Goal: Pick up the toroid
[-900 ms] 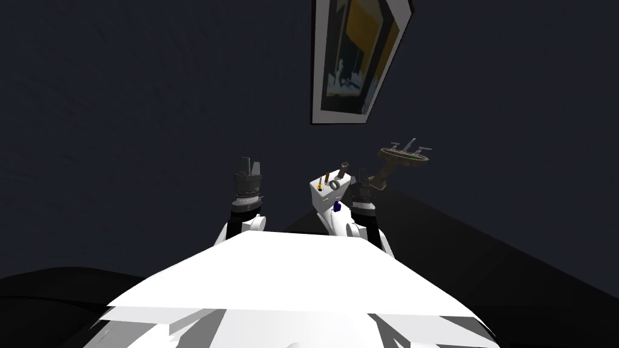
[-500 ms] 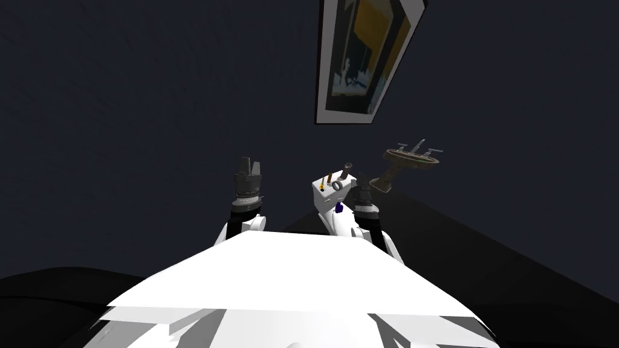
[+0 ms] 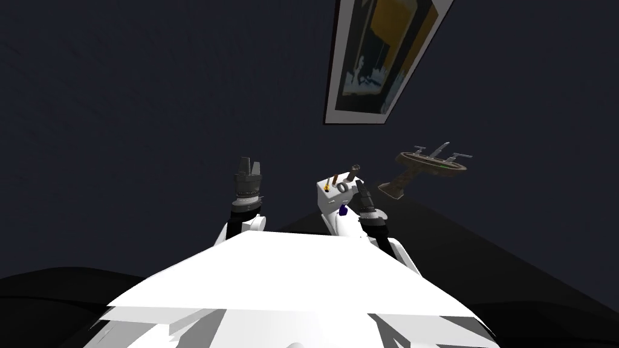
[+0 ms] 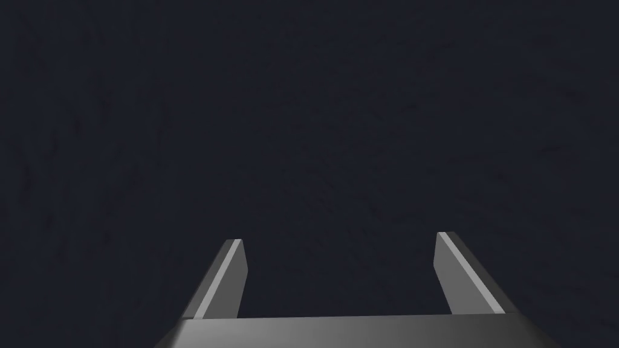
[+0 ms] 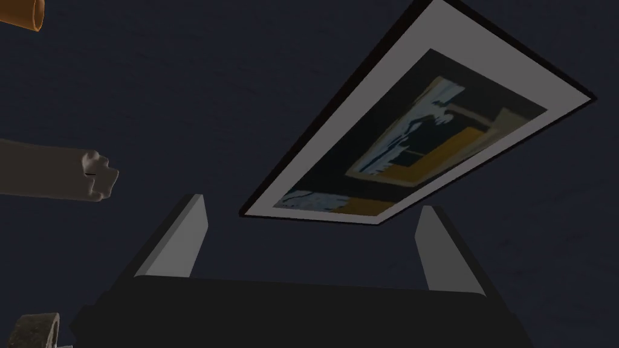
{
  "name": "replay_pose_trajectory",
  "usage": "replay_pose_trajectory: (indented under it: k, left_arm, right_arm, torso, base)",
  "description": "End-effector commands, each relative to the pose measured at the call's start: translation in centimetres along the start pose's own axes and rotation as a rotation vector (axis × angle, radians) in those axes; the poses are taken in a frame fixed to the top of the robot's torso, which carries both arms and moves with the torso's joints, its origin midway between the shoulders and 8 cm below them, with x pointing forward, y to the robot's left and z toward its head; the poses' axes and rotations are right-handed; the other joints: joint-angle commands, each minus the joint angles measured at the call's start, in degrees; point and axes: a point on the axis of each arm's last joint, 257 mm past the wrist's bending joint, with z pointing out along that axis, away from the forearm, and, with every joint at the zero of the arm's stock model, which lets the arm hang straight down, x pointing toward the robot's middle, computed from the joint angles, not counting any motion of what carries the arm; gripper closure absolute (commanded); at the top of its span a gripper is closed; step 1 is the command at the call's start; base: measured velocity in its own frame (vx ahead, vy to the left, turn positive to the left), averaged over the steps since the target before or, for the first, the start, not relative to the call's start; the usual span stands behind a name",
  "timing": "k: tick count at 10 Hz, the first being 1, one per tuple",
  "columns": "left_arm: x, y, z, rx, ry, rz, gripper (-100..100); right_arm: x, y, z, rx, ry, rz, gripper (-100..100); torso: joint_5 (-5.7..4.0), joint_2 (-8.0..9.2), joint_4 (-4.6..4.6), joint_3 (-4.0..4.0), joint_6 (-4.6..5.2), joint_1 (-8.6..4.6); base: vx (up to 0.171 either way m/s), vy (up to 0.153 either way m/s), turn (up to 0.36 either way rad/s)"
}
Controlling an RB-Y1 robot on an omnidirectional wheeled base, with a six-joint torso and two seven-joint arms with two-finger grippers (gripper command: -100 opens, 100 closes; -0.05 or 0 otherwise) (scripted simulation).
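Right end effector (image 3: 361,186) nearer one toroid (image 3: 343,188)

White forearms (image 3: 245,225) — dark wrists (image 3: 248,186), grey jaws

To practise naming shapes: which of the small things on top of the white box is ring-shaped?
The grey ring, nearest the right pincer. The brown stick and the dark stick beside it stand upright.

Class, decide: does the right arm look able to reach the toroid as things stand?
Probably yes: the open right gripper sits beside the toroid with nothing between, though its fingers point past it, so re-aiming seems needed.
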Motion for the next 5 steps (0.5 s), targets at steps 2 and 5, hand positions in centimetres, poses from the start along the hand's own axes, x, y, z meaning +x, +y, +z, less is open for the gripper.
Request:
replay_pose_trajectory:
  k: [2, 5]
  left_arm:
    - [0.0, 0.0, 0.0, 0.000, 0.000, 0.000, 0]
    - [0.0, 0.0, 0.0, 0.000, 0.000, 0.000, 0]
  right_arm:
    - [-0.2, -2.1, -1.9, 0.058, 0.075, -0.051, -100]
    - [-0.5, -4.1, -4.0, 0.120, 0.155, -0.090, -100]
  torso:
    - [0.01, -0.01, 0.00, -0.01, -0.02, 0.02]
    - [0.00, -0.01, 0.00, -0.01, -0.02, -0.01]
  base:
    - [-0.013, -0.003, 0.246]
    - [-0.014, -0.011, 0.174]
